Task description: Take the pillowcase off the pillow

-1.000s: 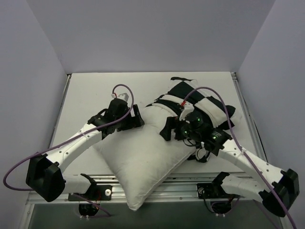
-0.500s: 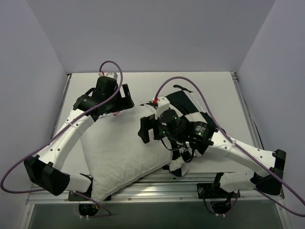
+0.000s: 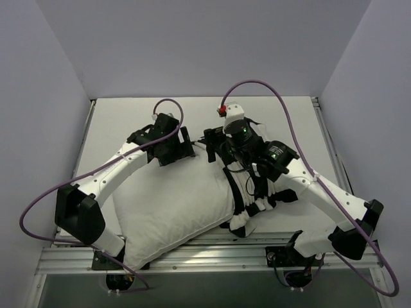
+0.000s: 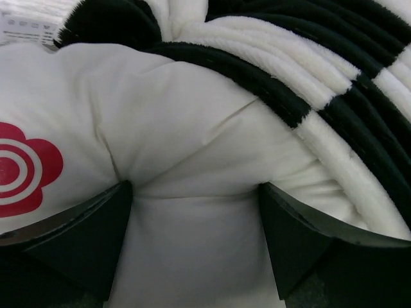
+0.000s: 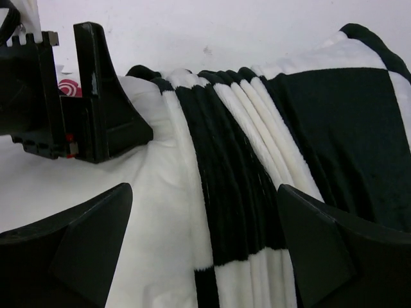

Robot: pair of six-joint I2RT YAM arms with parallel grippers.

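left wrist: left gripper (image 4: 194, 192) spread wide, plump white stuffed pillow (image 4: 192, 141) bulging between fingers
right wrist: right gripper (image 5: 204, 192) spread too, black-and-white checkered fabric pillowcase (image 5: 239, 160) bunched between fingers

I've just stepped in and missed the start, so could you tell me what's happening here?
A robot is taking a checkered pillowcase off a white pillow. The left fingers, spread wide, press into the bare pillow beside the bunched cover; the right fingers hang open over the folds. The pillowcase is not yet off.
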